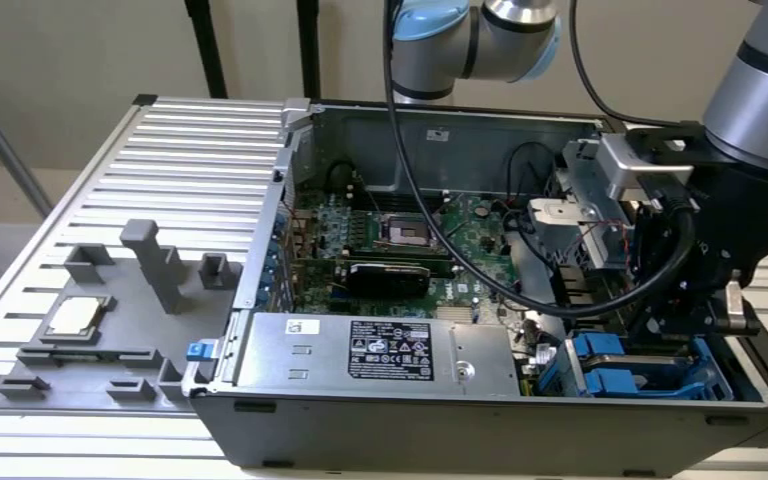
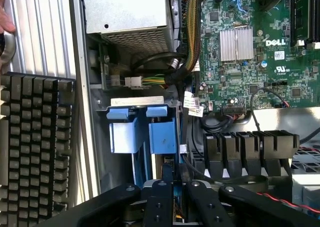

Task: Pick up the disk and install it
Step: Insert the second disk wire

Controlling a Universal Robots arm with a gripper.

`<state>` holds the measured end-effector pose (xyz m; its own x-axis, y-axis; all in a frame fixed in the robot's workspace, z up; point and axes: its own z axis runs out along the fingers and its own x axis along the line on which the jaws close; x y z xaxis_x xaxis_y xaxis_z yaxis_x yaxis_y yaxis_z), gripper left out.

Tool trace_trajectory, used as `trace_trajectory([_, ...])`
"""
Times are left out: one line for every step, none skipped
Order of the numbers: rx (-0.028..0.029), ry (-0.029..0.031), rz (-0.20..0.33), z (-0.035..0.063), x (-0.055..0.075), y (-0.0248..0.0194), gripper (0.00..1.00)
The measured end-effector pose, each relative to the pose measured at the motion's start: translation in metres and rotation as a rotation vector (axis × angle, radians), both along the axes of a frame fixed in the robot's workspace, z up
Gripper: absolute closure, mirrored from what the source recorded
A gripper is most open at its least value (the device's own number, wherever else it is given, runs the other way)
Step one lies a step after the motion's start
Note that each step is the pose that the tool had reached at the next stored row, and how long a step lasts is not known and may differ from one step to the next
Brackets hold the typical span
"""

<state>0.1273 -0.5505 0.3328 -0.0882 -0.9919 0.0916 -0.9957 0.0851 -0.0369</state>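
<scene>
Down at the drive bay in the computer case's corner on the exterior view's right, the gripper stands nearly closed, jaws pinching the disk on edge. Holding it by the thin edge, blue rails vertical, looks meant to keep it lined up with the blue-tabbed slots. Disk sits down inside the bay, still in the gripper's hold.

Exterior view: arm's black wrist blocks the grip itself; shows instead the whole layout — power supply box with black label, motherboard, grey parts fixture on the slatted table, a square chip resting in it.

Wrist view: supplies the grip, blue bay tabs, cable bundle beside the bay, a keyboard outside the case.
</scene>
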Motion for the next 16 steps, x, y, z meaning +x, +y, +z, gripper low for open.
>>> trace_trajectory([0.0004,0.0000,0.000,-0.0003,0.0000,0.0000,0.84])
trace_trajectory([0.0005,0.0000,0.000,-0.0003,0.0000,0.0000,0.84])
trace_trajectory([0.0007,0.0000,0.000,0.0000,0.0000,0.0000,0.84])
trace_trajectory([0.0010,0.0000,0.000,0.0005,0.0000,0.0001,0.84])
trace_trajectory([0.0015,0.0002,0.000,0.0011,0.0000,0.0001,0.84])
trace_trajectory([0.0017,0.0004,0.000,0.0017,0.0000,0.0000,0.84])
trace_trajectory([0.0017,0.0005,0.000,0.0023,0.0000,0.0000,0.84])
trace_trajectory([0.0013,0.0005,0.000,0.0026,0.0000,-0.0001,0.84])
trace_trajectory([0.0010,0.0002,0.000,0.0029,0.0002,-0.0001,0.84])
trace_trajectory([0.0008,0.0005,0.000,0.0031,0.0002,-0.0001,0.82])
trace_trajectory([0.0009,0.0006,0.000,0.0033,0.0001,-0.0001,0.76])
trace_trajectory([0.0007,0.0006,0.000,0.0037,-0.0001,-0.0002,0.70])
trace_trajectory([0.0007,0.0007,0.000,0.0041,-0.0005,-0.0002,0.70])
trace_trajectory([0.0007,0.0007,0.000,0.0045,-0.0012,-0.0002,0.64])
trace_trajectory([0.0007,0.0006,0.000,0.0049,-0.0027,-0.0002,0.64])
trace_trajectory([0.0007,0.0007,0.000,0.0052,-0.0048,-0.0002,0.64])
